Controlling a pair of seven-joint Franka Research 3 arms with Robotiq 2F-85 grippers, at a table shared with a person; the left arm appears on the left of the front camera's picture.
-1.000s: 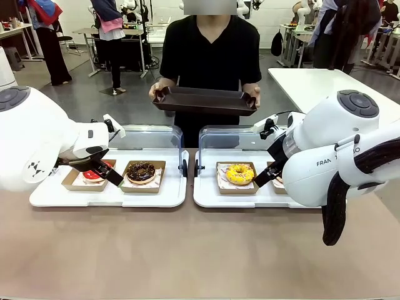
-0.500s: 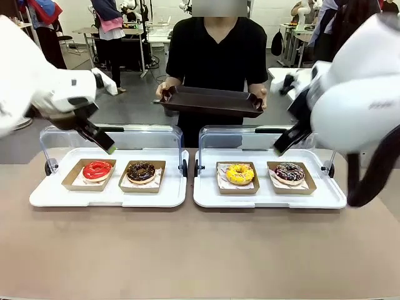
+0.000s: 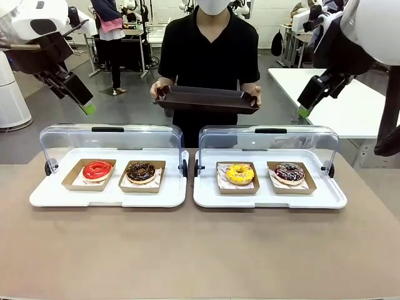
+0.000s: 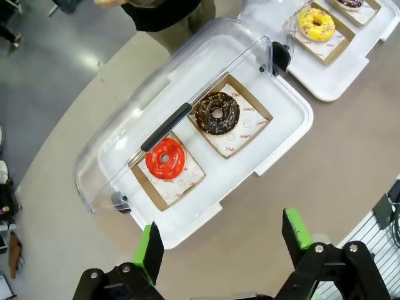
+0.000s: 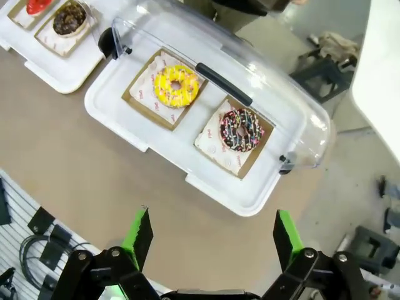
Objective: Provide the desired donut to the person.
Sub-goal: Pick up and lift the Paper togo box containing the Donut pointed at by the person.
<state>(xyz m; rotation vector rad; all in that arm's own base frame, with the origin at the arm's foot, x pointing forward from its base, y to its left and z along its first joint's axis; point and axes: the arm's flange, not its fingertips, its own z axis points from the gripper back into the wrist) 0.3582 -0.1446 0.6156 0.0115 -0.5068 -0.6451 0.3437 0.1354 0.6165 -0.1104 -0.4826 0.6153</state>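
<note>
Awaiting delivery: none of the four donuts has left its card sleeve, and which one is wanted cannot be told. Below and ahead of the left gripper (image 4: 220,228) lie the red donut (image 4: 165,158) and the chocolate donut (image 4: 216,113), side by side on the left white tray (image 4: 294,128). Below and ahead of the right gripper (image 5: 212,219) lie the yellow donut (image 5: 175,86) and the sprinkled donut (image 5: 240,130) on the right white tray (image 5: 119,128). Clear lids (image 3: 112,134) appear swung back along each tray's far side. Both grippers hang high above the table, jaws spread wide, holding and touching nothing. Beyond both trays, the person (image 3: 209,56) holds out an empty dark tray (image 3: 206,100). Left to do, by judgement: choosing, grasping, lifting and handing across.
</note>
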